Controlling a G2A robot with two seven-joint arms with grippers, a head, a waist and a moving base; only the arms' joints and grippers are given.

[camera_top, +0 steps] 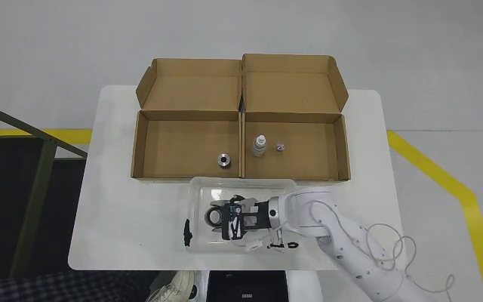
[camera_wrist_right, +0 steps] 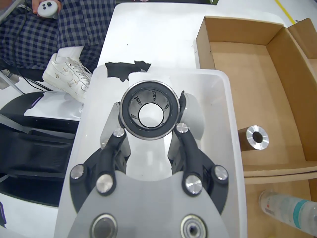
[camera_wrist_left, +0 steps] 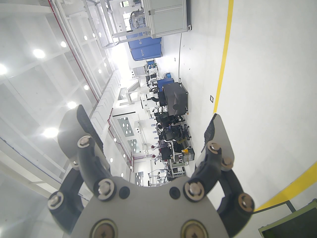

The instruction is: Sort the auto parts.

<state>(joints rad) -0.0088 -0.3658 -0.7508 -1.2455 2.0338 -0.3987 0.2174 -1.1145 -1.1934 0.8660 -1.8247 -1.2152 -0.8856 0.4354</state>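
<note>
The right gripper (camera_wrist_right: 150, 105) is clamped on the ring bearing (camera_wrist_right: 126, 118), bore crosswise to the fingers, over the clear tray (camera_wrist_right: 230, 105). The cardboard box (camera_top: 162, 147) holding a metal bushing (camera_top: 224, 159) lies just beyond the tray, directly ahead of the bearing.

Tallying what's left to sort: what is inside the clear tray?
One ring bearing, gripped by the right gripper. The tray floor beneath the gripper is partly covered, so more parts could hide there.

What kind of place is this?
Probably a factory hall or robotics workshop: a yellow floor line, a framed machine enclosure and rows of workstations suggest it.
</note>
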